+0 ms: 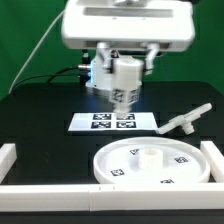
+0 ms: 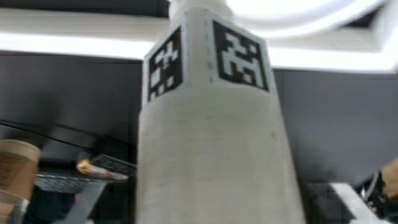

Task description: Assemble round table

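Observation:
My gripper [image 1: 120, 80] is shut on the short thick post [image 1: 123, 98], a white cylinder with tags on its sides. It holds the post upright in the air over the marker board [image 1: 100, 123]. The large rimmed round disc [image 1: 150, 163] lies flat at the front, with a small raised hub in its middle. The armed foot piece [image 1: 186, 121] lies on the black surface toward the exterior view's right. In the wrist view the post [image 2: 210, 130] fills the middle between my fingers [image 2: 71, 195], and the gripper [image 2: 214, 205] clamps its near end. A bright arc of the disc [image 2: 329, 18] shows beyond it.
White rails edge the black surface: one along the front [image 1: 100, 196], a block at the exterior view's left [image 1: 8, 156] and another at its right [image 1: 212, 160]. A green backdrop stands behind the arm.

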Action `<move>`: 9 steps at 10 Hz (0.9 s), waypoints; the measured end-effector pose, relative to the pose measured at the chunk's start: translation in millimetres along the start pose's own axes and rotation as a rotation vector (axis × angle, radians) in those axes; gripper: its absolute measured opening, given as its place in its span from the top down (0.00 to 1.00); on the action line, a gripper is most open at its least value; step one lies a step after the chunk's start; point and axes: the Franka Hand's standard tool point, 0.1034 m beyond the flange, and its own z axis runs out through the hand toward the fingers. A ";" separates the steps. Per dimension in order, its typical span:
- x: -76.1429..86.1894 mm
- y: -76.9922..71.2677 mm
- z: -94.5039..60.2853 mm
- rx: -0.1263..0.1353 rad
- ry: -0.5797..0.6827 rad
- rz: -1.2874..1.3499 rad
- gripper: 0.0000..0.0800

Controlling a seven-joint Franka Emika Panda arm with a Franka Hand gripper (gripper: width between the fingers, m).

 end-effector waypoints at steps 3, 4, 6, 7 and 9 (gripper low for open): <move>-10.3 -7.4 5.0 0.016 -0.032 0.054 0.49; -10.8 -11.8 6.3 0.017 -0.035 0.018 0.49; -15.9 -14.3 11.8 0.016 -0.032 0.056 0.49; -25.6 -25.9 20.2 0.035 -0.055 0.064 0.49; -34.0 -30.5 26.2 0.054 -0.083 0.075 0.49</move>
